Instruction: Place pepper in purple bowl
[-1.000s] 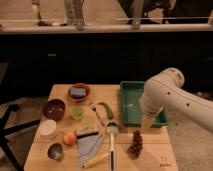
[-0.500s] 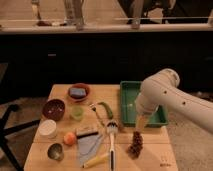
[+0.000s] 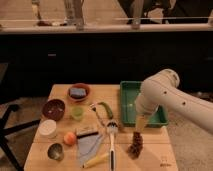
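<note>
Clearly apart, the pepper (image 3: 106, 109) lies left of the hand (image 3: 137, 134), spread wide, empty.

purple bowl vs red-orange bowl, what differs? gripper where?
Purple bowl is dark and empty; red-orange bowl holds a blue sponge. Purple bowl sits front-left of the red-orange bowl. Both are round and shallow. Gripper hangs right of both, above the pine cone.

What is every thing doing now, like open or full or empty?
claw, open, above the brown clump, holding nothing
pepper, lying on the table, not in a bowl
purple bowl, upright, looks empty
red bowl, holds a blue sponge
</note>
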